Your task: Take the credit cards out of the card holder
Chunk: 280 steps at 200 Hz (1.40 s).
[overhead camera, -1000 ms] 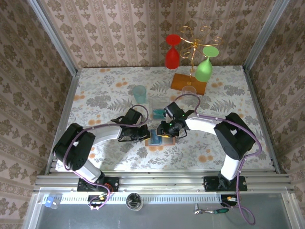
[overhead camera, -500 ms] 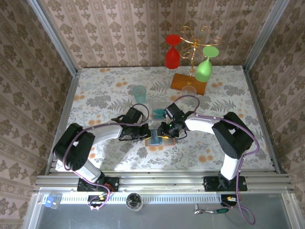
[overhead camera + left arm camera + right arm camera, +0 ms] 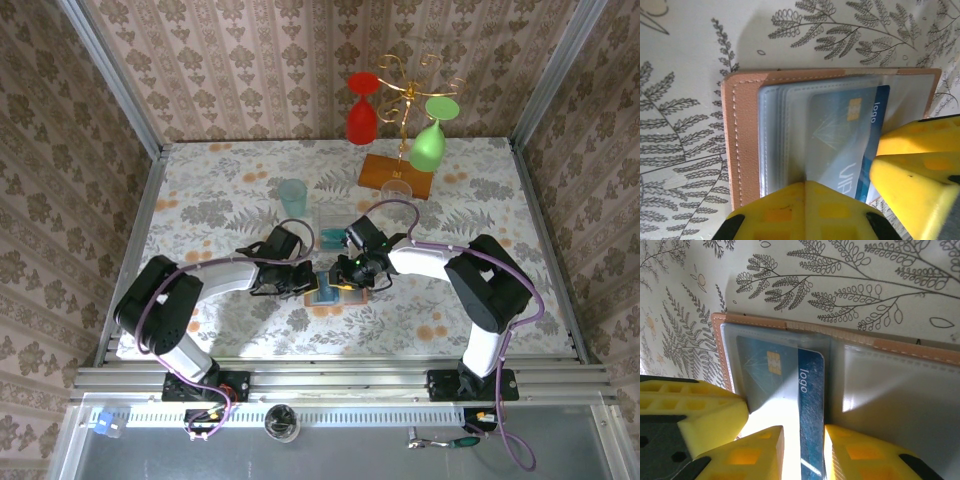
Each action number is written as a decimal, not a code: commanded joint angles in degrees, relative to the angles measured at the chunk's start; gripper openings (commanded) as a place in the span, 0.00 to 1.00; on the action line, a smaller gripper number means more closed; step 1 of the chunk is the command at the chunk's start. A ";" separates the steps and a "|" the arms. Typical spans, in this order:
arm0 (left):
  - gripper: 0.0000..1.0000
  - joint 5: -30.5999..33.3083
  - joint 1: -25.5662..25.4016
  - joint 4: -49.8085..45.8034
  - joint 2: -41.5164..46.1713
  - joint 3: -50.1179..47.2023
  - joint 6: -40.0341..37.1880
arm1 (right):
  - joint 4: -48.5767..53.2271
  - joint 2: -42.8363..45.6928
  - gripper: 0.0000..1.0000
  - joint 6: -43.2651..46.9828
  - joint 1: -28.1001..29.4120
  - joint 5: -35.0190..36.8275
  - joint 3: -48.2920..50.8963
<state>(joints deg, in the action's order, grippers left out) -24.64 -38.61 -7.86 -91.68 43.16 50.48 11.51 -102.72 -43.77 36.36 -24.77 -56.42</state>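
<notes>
- Tan leather holder (image 3: 328, 289) lies open on the table (image 3: 230, 190), at centre between the two arms. A blue card (image 3: 810, 390) sits partly out of its clear sleeve, with the chip end inside.
- Left gripper (image 3: 805, 210): fingers closed together with nothing between them, set on the left part of the holder and apparently pinning it down.
- Right gripper (image 3: 802, 440): jaws narrowly apart, one either side of the card's free end. I cannot tell whether they actually pinch it.
- Risk: the card is thin and slick. A shallow bite on its end would likely slip off under the pull.
- Risk: sleeve friction could drag the holder along with the card. If the left fingers slide off, the holder may lift or fold shut.
- Risk: a skewed pull could catch a card corner in the sleeve seam and bend the card.
- Risk: the two grippers stand just beside each other. A sideways withdrawal could knock the left one off its hold.
</notes>
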 commanded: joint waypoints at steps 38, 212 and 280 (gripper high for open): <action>0.00 0.39 -0.24 -0.31 -0.50 -0.73 -0.82 | -2.25 0.31 0.22 -1.31 -0.50 -1.94 1.53; 0.00 0.57 0.09 -1.41 -0.48 -0.62 -1.08 | -3.34 2.96 0.11 -1.72 -2.26 -1.34 4.61; 0.00 0.56 0.31 -1.81 -0.08 -0.53 -1.35 | -0.02 5.28 0.10 0.24 -3.39 0.20 4.83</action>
<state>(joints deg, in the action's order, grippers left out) -24.62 -38.59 -7.75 -91.68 43.16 50.48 7.94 -99.81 -44.95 33.85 -26.57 -52.66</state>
